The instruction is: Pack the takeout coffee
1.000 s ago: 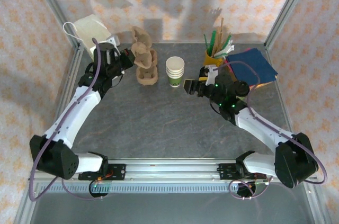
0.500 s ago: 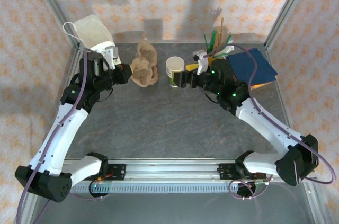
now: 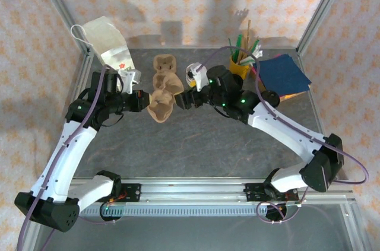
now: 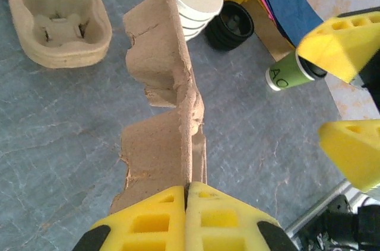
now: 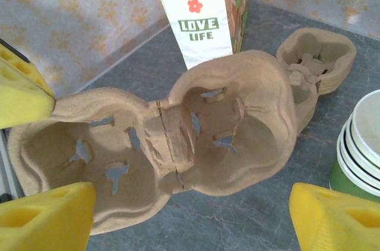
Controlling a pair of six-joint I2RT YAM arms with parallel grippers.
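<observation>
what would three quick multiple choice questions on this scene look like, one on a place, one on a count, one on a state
1. Where on the table is the white paper bag, seen from the top camera?
A. far left corner
B. far right corner
C. between the arm bases

2. How many cup wells does the held pulp carrier have?
A. one
B. two
C. six

3. What is the left gripper doing?
A. open, holding nothing
B. shut on nothing
C. shut on the carrier's edge

Answers:
1 A: the bag sits in the back left corner.
2 B: the right wrist view shows two wells side by side.
3 C: the left wrist view shows both fingers pressed together on the carrier's rim.
</observation>
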